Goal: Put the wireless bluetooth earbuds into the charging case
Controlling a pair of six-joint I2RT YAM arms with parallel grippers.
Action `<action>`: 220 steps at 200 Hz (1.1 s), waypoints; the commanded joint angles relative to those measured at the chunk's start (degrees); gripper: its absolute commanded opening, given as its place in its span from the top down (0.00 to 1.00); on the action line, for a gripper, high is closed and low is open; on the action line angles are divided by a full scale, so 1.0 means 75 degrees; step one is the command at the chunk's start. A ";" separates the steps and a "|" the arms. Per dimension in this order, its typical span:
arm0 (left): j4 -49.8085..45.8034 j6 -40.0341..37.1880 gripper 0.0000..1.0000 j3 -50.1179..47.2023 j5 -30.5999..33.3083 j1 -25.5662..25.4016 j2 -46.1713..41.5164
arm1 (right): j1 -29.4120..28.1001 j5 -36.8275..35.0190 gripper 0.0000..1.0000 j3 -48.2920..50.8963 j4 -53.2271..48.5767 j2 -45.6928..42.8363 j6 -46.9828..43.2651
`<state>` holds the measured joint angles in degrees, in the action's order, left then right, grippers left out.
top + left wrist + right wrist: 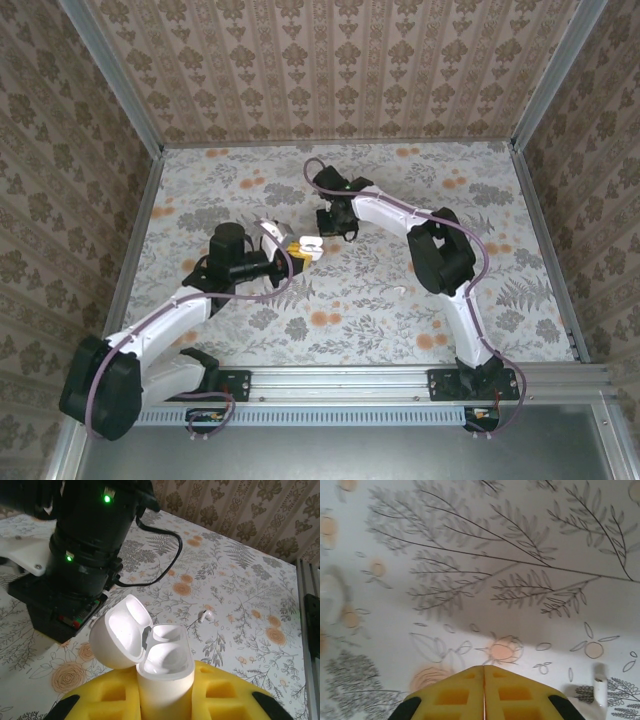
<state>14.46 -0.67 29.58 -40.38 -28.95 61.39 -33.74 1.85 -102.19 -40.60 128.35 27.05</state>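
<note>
One earbud (206, 615) is lying on the table (260, 580) near the open charging case (165, 652); the other is unclear. Clamping the case, base hidden, is the left gripper (165, 697); the right gripper (484, 695) is sitting closed, empty.

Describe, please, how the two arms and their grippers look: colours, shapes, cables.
Both the left arm and the right arm have white links joined by bulky black joints; a purple cable runs along each. The left gripper and the right gripper carry yellow foam pads with square recesses. Green lights glow on the right arm's black wrist.
</note>
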 commanded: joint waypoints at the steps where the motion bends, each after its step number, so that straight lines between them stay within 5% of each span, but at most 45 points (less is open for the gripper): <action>1: -0.0054 -0.0181 1.00 -0.0092 0.0050 -0.0054 -0.0135 | 0.0025 -0.0258 0.93 0.0364 -0.0137 -0.0032 0.0111; 93: 0.0080 -0.0069 1.00 0.0001 0.0092 -0.0258 -0.0007 | 0.0182 -0.0625 0.94 0.2043 -0.0139 -0.1085 -0.0102; 168: 0.0086 -0.0090 1.00 0.0062 0.0175 -0.0414 0.0070 | 0.1154 -0.0458 0.92 0.2677 0.0447 -0.1687 0.0226; 220: -0.0005 -0.0181 1.00 0.0089 0.0240 -0.0417 0.0091 | 0.0758 -0.0363 0.91 0.2523 0.0325 -0.2044 0.0316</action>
<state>14.31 -0.80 29.54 -38.85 -31.86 61.82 -25.36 -0.21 -82.87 -36.62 116.90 28.14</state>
